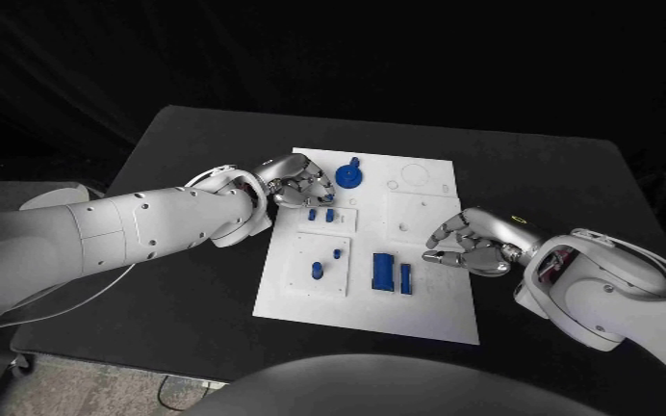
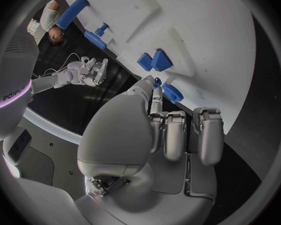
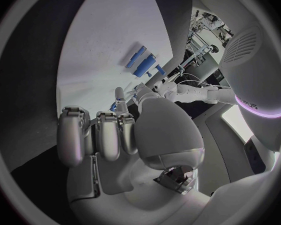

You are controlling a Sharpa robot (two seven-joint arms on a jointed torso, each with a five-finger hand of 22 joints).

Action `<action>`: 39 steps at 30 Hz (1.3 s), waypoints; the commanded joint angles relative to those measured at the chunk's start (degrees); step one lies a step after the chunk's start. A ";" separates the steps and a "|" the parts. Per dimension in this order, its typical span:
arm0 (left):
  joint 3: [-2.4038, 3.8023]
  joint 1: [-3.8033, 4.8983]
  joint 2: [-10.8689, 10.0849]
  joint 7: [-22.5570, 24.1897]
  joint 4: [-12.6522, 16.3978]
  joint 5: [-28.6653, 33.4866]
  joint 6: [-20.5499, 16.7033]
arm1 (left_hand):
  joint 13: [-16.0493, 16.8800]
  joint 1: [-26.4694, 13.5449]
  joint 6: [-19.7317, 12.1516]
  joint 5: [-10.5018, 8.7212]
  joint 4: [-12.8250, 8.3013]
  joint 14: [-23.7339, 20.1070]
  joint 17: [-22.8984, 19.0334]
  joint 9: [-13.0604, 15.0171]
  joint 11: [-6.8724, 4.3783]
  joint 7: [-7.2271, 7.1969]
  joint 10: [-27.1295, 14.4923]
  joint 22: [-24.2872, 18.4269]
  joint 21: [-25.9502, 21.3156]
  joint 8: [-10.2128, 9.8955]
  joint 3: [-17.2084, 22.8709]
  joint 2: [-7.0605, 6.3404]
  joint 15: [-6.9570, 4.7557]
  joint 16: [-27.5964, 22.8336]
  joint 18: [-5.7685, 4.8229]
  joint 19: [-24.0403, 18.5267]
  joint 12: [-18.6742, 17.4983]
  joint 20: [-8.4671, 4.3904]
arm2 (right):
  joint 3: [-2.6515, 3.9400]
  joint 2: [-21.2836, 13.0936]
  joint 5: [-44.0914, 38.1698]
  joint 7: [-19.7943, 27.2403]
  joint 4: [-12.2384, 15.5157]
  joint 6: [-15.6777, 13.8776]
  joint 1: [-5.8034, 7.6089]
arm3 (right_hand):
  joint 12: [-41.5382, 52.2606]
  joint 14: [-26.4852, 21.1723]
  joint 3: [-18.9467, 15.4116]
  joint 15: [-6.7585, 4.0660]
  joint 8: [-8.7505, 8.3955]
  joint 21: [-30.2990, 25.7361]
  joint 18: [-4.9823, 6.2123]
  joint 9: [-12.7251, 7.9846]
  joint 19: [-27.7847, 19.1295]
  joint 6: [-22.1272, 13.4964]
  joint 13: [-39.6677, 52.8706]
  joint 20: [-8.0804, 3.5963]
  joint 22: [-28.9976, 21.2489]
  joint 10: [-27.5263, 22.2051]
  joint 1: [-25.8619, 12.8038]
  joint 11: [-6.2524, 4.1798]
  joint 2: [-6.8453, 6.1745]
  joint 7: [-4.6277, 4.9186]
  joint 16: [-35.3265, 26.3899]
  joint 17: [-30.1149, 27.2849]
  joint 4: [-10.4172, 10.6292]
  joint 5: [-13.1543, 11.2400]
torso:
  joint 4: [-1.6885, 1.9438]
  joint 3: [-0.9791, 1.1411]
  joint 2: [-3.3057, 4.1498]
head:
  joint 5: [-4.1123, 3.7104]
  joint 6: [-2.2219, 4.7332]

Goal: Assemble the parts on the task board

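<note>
Task board (image 1: 417,310) lies mid-table, long axis running 6 to 12 o'clock. Nearest, two blue bars (image 1: 382,271) lie side by side near board's centre, long axes same way. Right hand (image 1: 474,243) hovers at board's 3 o'clock edge, fingers curled, nothing visibly held. Farther, left hand (image 1: 289,181) at 10 o'clock, fingertips beside round blue part (image 1: 350,176); grasp cannot be told.

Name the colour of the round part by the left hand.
Blue; the round part shows best in the head view.
</note>
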 commanded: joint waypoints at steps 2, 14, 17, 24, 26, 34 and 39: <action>0.03 -0.08 -0.06 2.19 0.15 1.07 -1.11 | 15.08 0.51 -0.04 0.40 -0.01 6.03 15.07 0.05 0.47 0.15 6.09 15.08 0.13 -0.12 -0.32 0.39 0.29 0.14 -0.86 6.05 0.13 0.15 | 0.01 -0.08 0.22 -0.16 0.04 0.22 -0.10 | 0.22 4.21 -0.24 0.46 0.27 -0.27 -0.40 0.09 2.24 0.43 15.09 0.30 12.20 6.01 0.68 0.08 0.07 0.09 -0.31 5.29 -0.14 -0.36 | 0.02 -0.01 -0.03 | -0.12 0.00; 0.04 -0.11 -0.12 3.66 0.18 1.09 -2.51 | 15.08 0.84 0.10 0.64 -0.20 6.03 15.07 0.14 0.47 0.12 6.09 15.08 0.13 -0.12 -0.40 0.43 0.31 0.14 -0.86 6.05 0.13 0.20 | 0.01 0.02 0.28 -0.38 -0.08 0.55 -0.27 | 0.22 4.21 -0.21 0.46 0.26 -0.27 -0.40 0.10 2.24 0.42 15.09 0.30 12.19 6.01 0.77 0.07 0.12 0.08 -0.31 5.29 -0.18 -0.37 | 0.02 -0.03 -0.01 | 0.14 0.00; 0.04 -0.11 0.19 3.51 -0.12 1.09 -2.39 | 15.08 1.00 0.11 0.70 -0.28 6.03 15.07 0.16 0.47 0.12 6.09 15.08 0.13 -0.15 -0.43 0.45 0.32 0.14 -0.86 6.05 0.13 0.22 | 0.01 0.07 0.28 -0.41 -0.09 0.60 -0.29 | 0.22 4.21 -0.21 0.46 0.26 -0.27 -0.40 0.10 2.24 0.42 15.09 0.30 12.19 6.01 0.77 0.07 0.12 0.08 -0.31 5.29 -0.18 -0.37 | 0.00 -0.02 0.02 | 0.15 0.00; 0.04 -0.14 0.96 2.65 -1.26 1.09 -1.45 | 15.08 1.27 0.02 0.77 -0.44 6.03 15.07 0.17 0.48 0.19 6.09 15.08 0.13 -0.27 -0.49 0.46 0.33 0.14 -0.86 6.05 0.13 0.25 | 0.01 0.12 0.33 -0.55 -0.09 0.79 -0.33 | 0.22 4.20 -0.17 0.45 0.21 -0.28 -0.39 0.11 2.24 0.36 15.09 0.30 12.19 6.01 0.89 0.05 0.19 0.06 -0.31 5.28 -0.25 -0.37 | -0.05 0.01 0.00 | 0.15 0.00; 0.04 -0.16 1.16 2.39 -1.56 1.09 -1.11 | 15.08 1.37 -0.02 0.78 -0.50 6.03 15.07 0.18 0.49 0.20 6.09 15.08 0.13 -0.32 -0.50 0.49 0.34 0.14 -0.86 6.05 0.13 0.27 | 0.01 0.12 0.37 -0.58 -0.11 0.84 -0.35 | 0.22 4.20 -0.17 0.45 0.21 -0.28 -0.39 0.11 2.24 0.36 15.09 0.30 12.19 6.01 0.89 0.05 0.19 0.06 -0.31 5.28 -0.25 -0.37 | -0.03 0.00 -0.01 | 0.15 0.00; 0.04 -0.45 2.11 1.99 -2.78 1.09 -0.28 | 15.08 1.44 -0.09 0.75 -0.53 6.03 15.07 0.18 0.51 0.24 6.09 15.08 0.13 -0.40 -0.54 0.49 0.35 0.14 -0.86 6.05 0.13 0.29 | 0.01 0.15 0.48 -0.55 -0.14 0.80 -0.54 | 0.22 4.19 -0.15 0.44 0.16 -0.34 -0.38 0.11 2.21 0.28 15.09 0.29 12.17 6.01 0.96 0.04 0.26 0.05 -0.36 5.19 -0.29 -0.39 | 0.00 -0.01 0.01 | 0.00 0.00; 0.04 -0.57 2.46 1.97 -3.24 1.09 -0.03 | 15.08 1.45 -0.12 0.73 -0.53 6.03 15.07 0.18 0.52 0.26 6.09 15.08 0.13 -0.43 -0.56 0.50 0.35 0.14 -0.86 6.05 0.13 0.29 | 0.01 0.14 0.61 -0.52 -0.15 0.79 -0.69 | 0.22 4.19 -0.15 0.44 0.16 -0.34 -0.38 0.11 2.21 0.28 15.09 0.29 12.17 6.01 0.96 0.04 0.26 0.05 -0.36 5.19 -0.29 -0.39 | 0.00 -0.01 0.03 | 0.01 0.00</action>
